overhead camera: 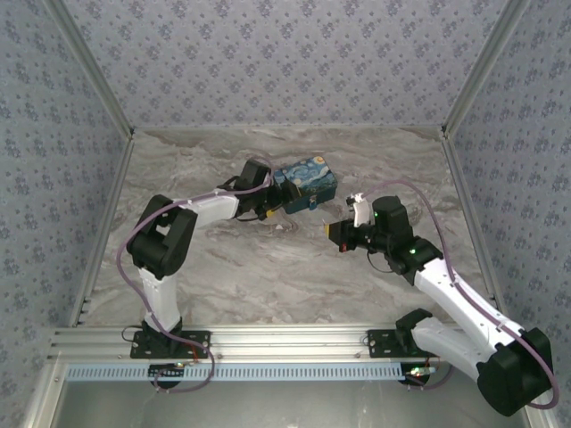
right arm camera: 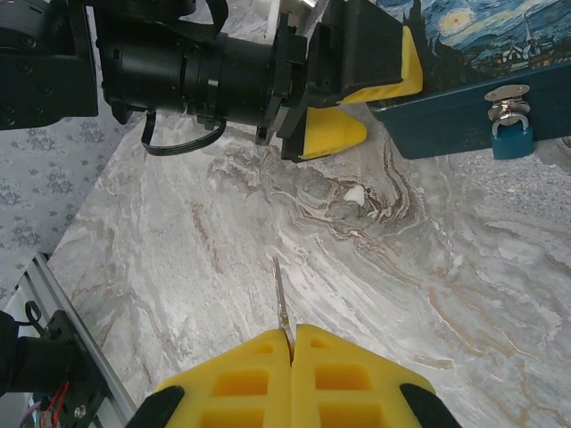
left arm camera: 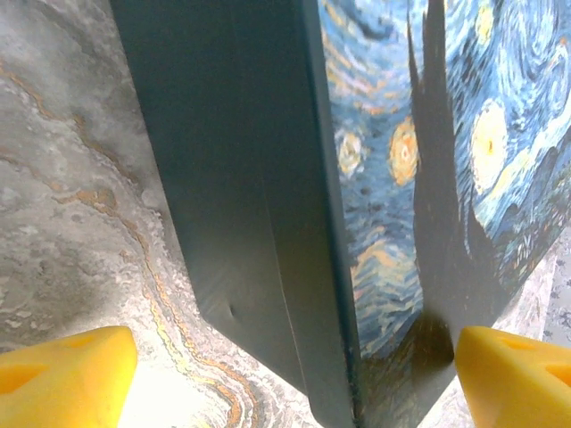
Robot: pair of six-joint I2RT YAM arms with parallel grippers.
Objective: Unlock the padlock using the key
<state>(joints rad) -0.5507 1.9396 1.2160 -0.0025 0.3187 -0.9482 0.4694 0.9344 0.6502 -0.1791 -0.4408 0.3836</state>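
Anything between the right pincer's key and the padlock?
Nothing visible. Bare table lies between the key in the right pincer and the padlock hanging on the box; the left pincer straddles the box's end.

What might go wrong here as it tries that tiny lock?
The key is a thin sliver pinched at its end by the right pincer; it may twist or slip. The padlock is tiny and dangles from the box hasp, so it may swing away. The left pincer straddles just a corner; the box may slide.

Teal padlock point(right arm camera: 512, 140) hangs on box hasp; slim key point(right arm camera: 282, 299) pinched in right jaws.
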